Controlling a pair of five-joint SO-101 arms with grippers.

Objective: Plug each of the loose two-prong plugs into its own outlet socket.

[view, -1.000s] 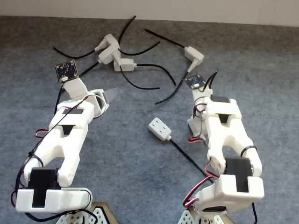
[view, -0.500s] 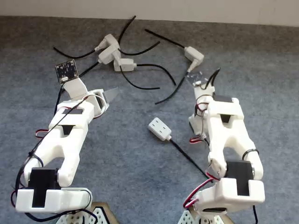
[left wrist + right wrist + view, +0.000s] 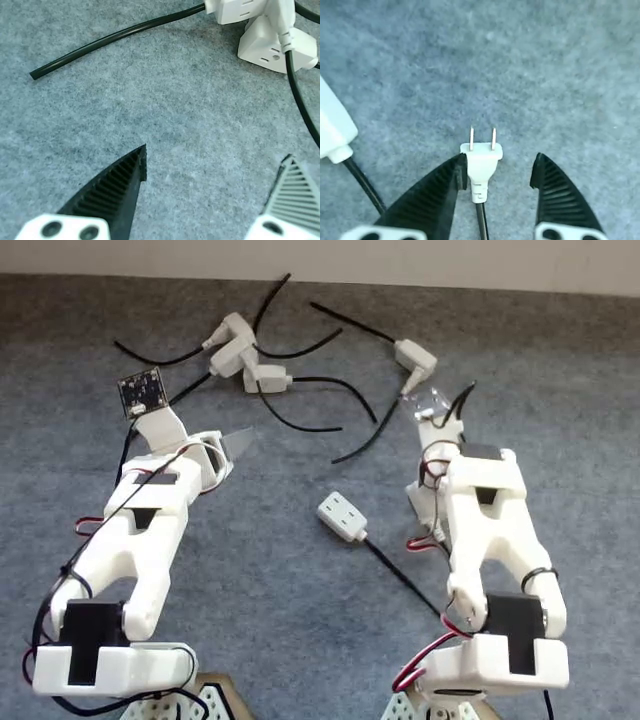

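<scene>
A white two-prong plug (image 3: pixel 481 159) on a black cord lies on the grey carpet, prongs pointing away from my right gripper (image 3: pixel 500 159). That gripper is open, its fingers either side of the plug and not closed on it. From above, the right gripper (image 3: pixel 430 405) sits just short of a white adapter (image 3: pixel 415 357). A white outlet strip (image 3: pixel 340 517) with a black cable lies mid-table. My left gripper (image 3: pixel 215 167) is open over bare carpet, with a cluster of white outlet blocks (image 3: pixel 276 46) beyond it. In the high view the left gripper (image 3: pixel 228 448) is below that cluster (image 3: pixel 240 362).
Loose black cords (image 3: pixel 310 390) curl across the far carpet between the cluster and the adapter. One black cord (image 3: pixel 115 37) ends ahead of the left gripper. A white block (image 3: pixel 332 131) with a cord lies beside the right gripper. A wall edge runs along the back.
The right arm has stretched farther from its base, carrying its gripper toward the plug and the adapter. The left arm has kept still.
</scene>
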